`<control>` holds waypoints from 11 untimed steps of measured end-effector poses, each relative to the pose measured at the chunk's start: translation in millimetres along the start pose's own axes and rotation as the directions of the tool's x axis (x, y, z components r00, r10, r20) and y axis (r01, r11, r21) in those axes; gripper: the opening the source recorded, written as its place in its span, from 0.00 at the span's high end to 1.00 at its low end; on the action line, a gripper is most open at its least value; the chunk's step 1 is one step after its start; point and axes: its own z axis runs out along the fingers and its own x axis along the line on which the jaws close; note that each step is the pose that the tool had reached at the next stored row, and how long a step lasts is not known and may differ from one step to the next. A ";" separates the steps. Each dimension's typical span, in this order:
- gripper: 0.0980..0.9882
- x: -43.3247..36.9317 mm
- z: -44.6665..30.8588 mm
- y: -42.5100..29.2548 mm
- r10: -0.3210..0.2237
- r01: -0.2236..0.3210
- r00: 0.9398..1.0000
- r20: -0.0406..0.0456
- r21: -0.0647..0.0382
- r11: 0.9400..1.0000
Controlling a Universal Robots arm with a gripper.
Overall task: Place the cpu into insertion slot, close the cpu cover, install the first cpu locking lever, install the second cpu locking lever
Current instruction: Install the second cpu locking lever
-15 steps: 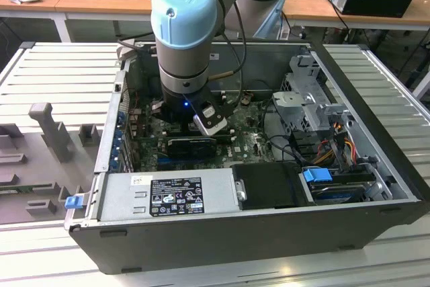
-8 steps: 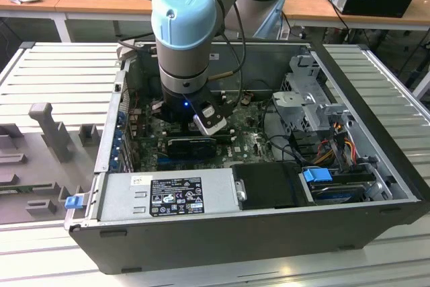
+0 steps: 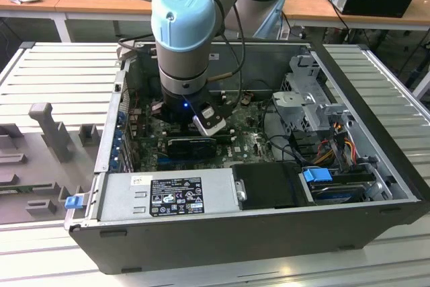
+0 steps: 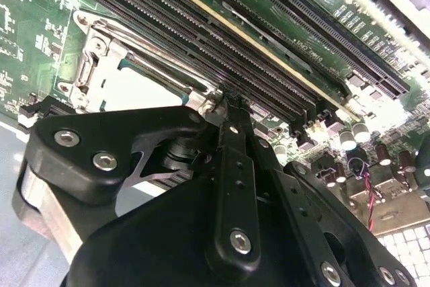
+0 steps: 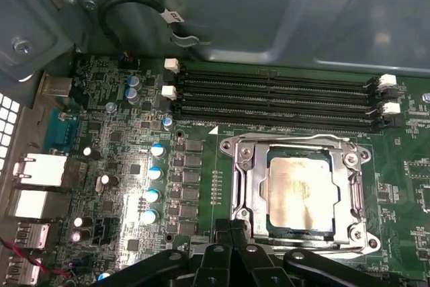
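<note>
**A:** Start at the exterior view's left. What is there?

**B:** A grey moulded tray lies on the ribbed surface, well apart from the insertion slot and outside the open computer case.

**A:** And further along?

**B:** The arm reaches down into the case and hangs right above the insertion slot. The power supply lies near the slot, and the drive cage stands further off, toward the exterior view's right.

**A:** Where is the cpu?

**B:** The cpu lies flat in the insertion slot, with its pale metal top showing. The cpu cover is folded down over the slot and frames the chip through its window. The long black memory slots run just beside the slot.

**A:** And the jaws?

**B:** They are drawn narrow. In the second wrist view their tips meet at the rim of the insertion slot, beside the cpu. I cannot tell whether they pinch anything there.
</note>
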 end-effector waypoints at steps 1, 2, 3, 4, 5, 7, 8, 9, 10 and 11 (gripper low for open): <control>0.99 0.2 0.0 0.0 0.000 0.000 1.000 0.000 0.000 1.000; 0.99 0.3 0.0 0.0 0.000 0.000 1.000 0.000 -0.001 1.000; 0.99 0.3 -2.3 0.8 0.000 0.000 1.000 0.000 -0.003 1.000; 0.99 0.1 -14.6 4.5 0.000 0.000 1.000 0.000 -0.003 1.000; 0.99 0.0 -18.5 5.6 0.000 0.000 1.000 0.000 -0.002 1.000; 0.99 -0.1 -21.5 6.5 0.000 0.000 1.000 0.000 -0.002 1.000; 0.99 -0.2 -23.2 7.0 0.000 0.000 1.000 0.000 -0.002 1.000; 0.99 -0.2 -24.7 7.4 0.000 0.000 1.000 0.000 -0.002 1.000; 0.99 -0.2 -25.6 7.7 0.000 0.000 1.000 0.000 -0.002 1.000; 0.99 -0.2 -26.6 8.0 0.000 0.000 1.000 0.000 -0.002 1.000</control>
